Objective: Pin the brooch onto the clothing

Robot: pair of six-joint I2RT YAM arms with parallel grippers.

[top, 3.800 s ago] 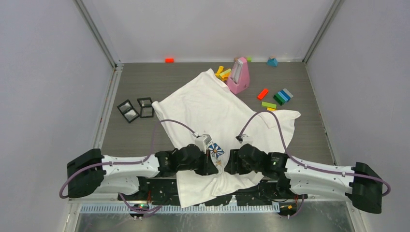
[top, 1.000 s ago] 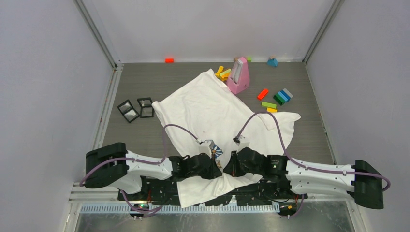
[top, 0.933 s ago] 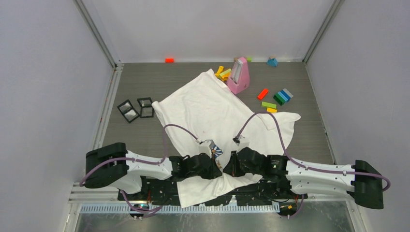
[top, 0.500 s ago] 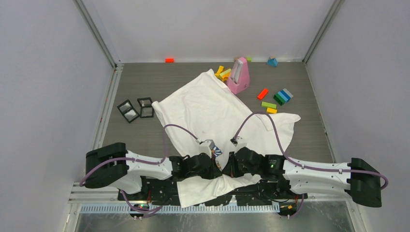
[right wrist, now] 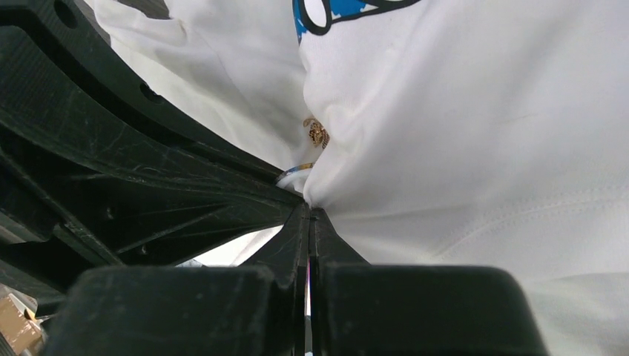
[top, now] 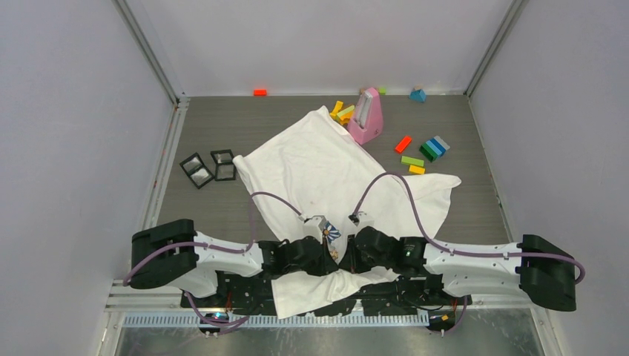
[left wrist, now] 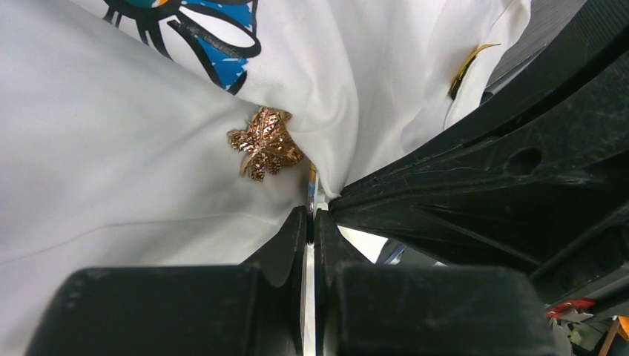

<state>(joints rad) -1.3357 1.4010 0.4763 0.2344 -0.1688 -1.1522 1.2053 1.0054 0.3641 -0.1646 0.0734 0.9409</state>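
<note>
The clothing (top: 319, 163), a white T-shirt, lies spread on the table with its blue daisy print (top: 331, 232) between the two wrists. A small gold leaf-shaped brooch (left wrist: 265, 142) sits against a pinched fold of the shirt and shows edge-on in the right wrist view too, brooch (right wrist: 317, 133). My left gripper (left wrist: 311, 216) is shut on the thin metal pin (left wrist: 311, 185) coming off the brooch. Facing it, my right gripper (right wrist: 309, 213) is shut on a gathered fold of the clothing (right wrist: 460, 148). The two grippers almost touch, left gripper (top: 333, 253), right gripper (top: 343, 256).
A pink stand (top: 366, 116) and several coloured blocks (top: 430, 148) lie beyond the shirt at the back right. Two black-framed squares (top: 209, 167) sit at the left, and an orange block (top: 259, 92) by the back wall. The shirt's hem hangs over the near edge.
The right arm has slid left, bringing its gripper and the pinched fold closer to the left gripper. The left arm has stayed put over the last second.
</note>
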